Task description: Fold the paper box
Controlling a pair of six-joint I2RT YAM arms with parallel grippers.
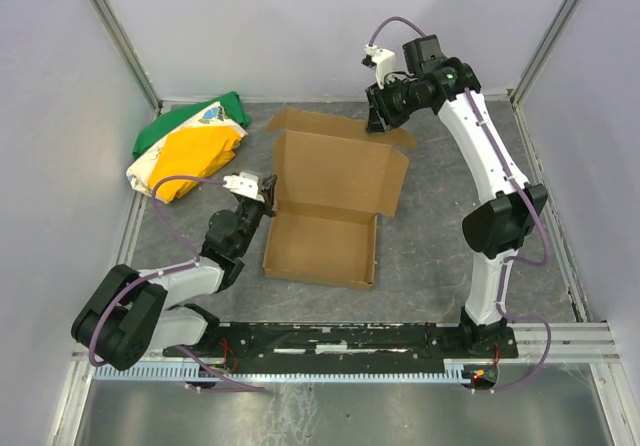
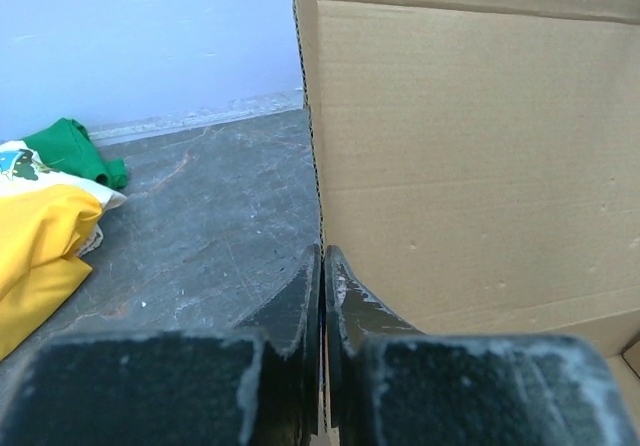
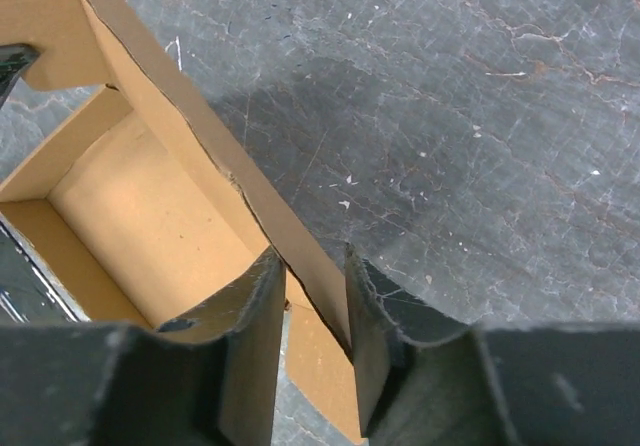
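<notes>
The paper box [image 1: 330, 176] is brown cardboard in the middle of the table, with a shallow tray at the near side and its lid panel raised behind it. My left gripper [image 1: 268, 194] is at the box's left edge where tray and lid meet. In the left wrist view my left gripper [image 2: 322, 256] is shut on the thin cardboard edge of the box [image 2: 470, 166]. My right gripper [image 1: 383, 116] is at the lid's far top edge. In the right wrist view my right gripper [image 3: 310, 258] stands apart, astride a narrow flap of the box [image 3: 120, 196].
A green, yellow and white cloth bundle [image 1: 190, 151] lies at the back left, also in the left wrist view [image 2: 40, 236]. Grey walls close the back and sides. A black rail [image 1: 340, 341] with the arm bases runs along the near edge.
</notes>
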